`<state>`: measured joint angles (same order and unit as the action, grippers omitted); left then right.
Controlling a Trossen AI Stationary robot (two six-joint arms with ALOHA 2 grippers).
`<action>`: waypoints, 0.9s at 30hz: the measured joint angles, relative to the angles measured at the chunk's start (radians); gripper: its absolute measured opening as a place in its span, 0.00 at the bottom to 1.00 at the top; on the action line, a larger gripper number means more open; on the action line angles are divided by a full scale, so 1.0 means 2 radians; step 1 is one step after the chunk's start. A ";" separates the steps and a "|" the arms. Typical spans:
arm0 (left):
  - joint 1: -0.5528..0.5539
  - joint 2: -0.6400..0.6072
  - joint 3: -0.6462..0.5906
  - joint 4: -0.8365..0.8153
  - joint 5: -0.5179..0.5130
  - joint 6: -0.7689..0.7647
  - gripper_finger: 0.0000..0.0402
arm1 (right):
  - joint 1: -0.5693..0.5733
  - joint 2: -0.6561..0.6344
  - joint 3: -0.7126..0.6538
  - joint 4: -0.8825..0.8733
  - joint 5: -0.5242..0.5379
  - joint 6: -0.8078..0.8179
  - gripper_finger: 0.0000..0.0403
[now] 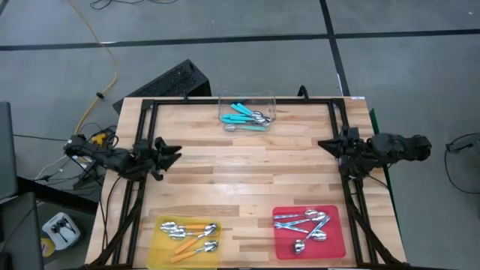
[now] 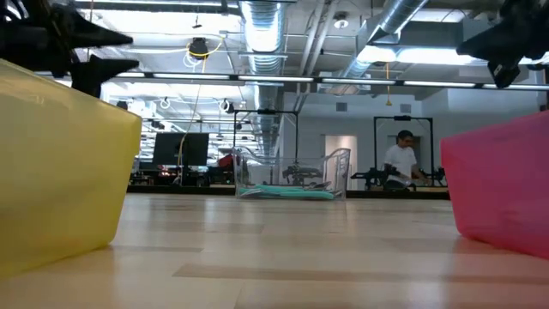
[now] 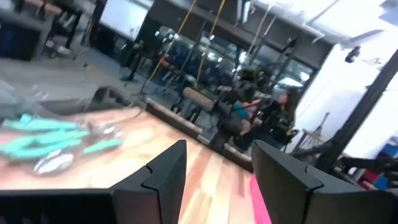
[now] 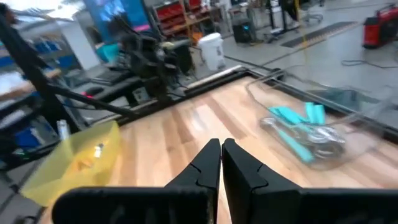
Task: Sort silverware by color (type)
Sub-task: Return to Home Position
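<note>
Tub (image 1: 225, 100) held teal spoons (image 1: 241, 114); yellow tray (image 1: 160, 252) had orange spoons (image 1: 191, 232); red tray (image 1: 334, 244) had silver spoons (image 1: 303, 223). L gripper (image 1: 174, 152) spread, empty, at table's (image 1: 247, 176) L edge; R gripper (image 1: 324, 144) closed, empty, opp.

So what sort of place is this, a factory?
Probably a robotics lab or workshop: bare ceiling ducts, a person beside another black frame far behind, and this wooden table, where the left gripper and right gripper wait at its sides.

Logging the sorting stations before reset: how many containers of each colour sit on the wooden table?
Yellow flat plastic tray, holding orange-handled spoons: 1
Red flat plastic tray, holding silver metal spoons: 1
Clear plastic tub, holding teal-handled spoons: 1
Total: 3 containers
</note>
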<state>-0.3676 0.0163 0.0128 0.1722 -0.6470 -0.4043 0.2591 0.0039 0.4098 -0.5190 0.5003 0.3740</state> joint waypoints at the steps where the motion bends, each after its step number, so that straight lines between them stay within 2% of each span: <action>1: 0.000 0.000 -0.001 -0.007 0.000 -0.010 0.42 | 0.000 0.000 -0.009 0.013 -0.001 0.000 0.11; 7: 0.000 0.000 -0.001 -0.011 0.025 -0.019 0.42 | 0.001 0.000 -0.070 0.081 0.000 -0.005 0.11; 13: 0.000 0.000 -0.001 -0.012 0.020 0.014 0.42 | 0.000 0.000 -0.177 0.226 0.001 -0.034 0.11; 16: 0.000 0.000 -0.002 -0.014 0.018 0.032 0.42 | -0.001 0.016 -0.201 0.310 0.002 -0.076 0.11; 27: 0.000 0.002 -0.002 -0.042 -0.013 0.058 0.42 | -0.027 0.024 -0.201 0.300 -0.004 -0.096 0.11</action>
<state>-0.3679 0.0196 0.0082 0.0883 -0.6729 -0.2880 0.2056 0.0526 0.0080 0.0818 0.4921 0.1821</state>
